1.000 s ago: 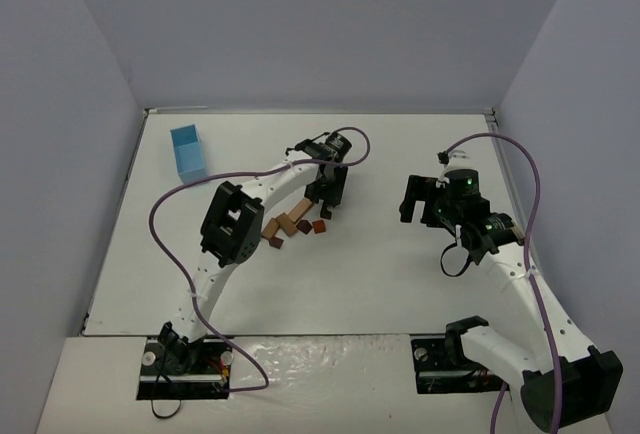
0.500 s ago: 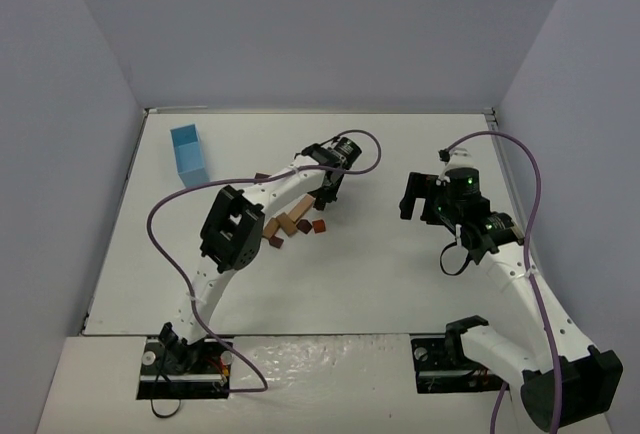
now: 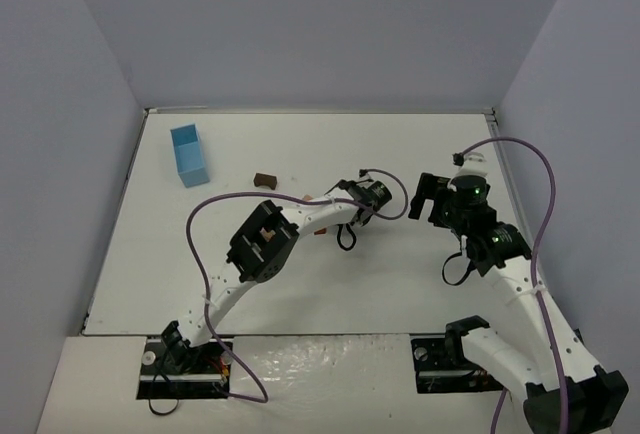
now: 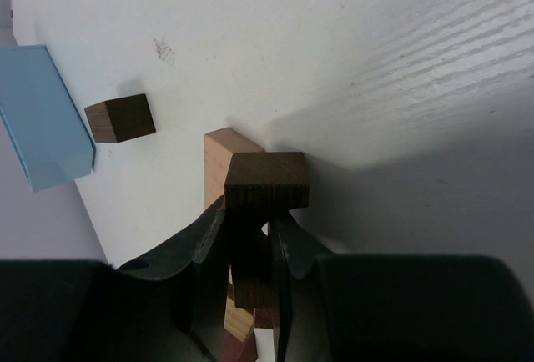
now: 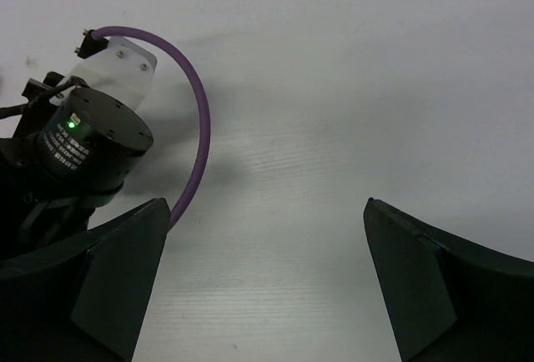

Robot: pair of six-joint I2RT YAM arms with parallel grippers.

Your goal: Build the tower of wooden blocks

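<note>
Within left tool, dark brown block

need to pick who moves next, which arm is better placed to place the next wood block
Left. The left gripper is shut on a dark brown block, close to a tan block. The right gripper is open, holding nothing.

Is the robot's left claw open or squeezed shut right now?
Shut. In the left wrist view, the left claw is clamped on a dark brown block, pressing against both of its sides.
</note>
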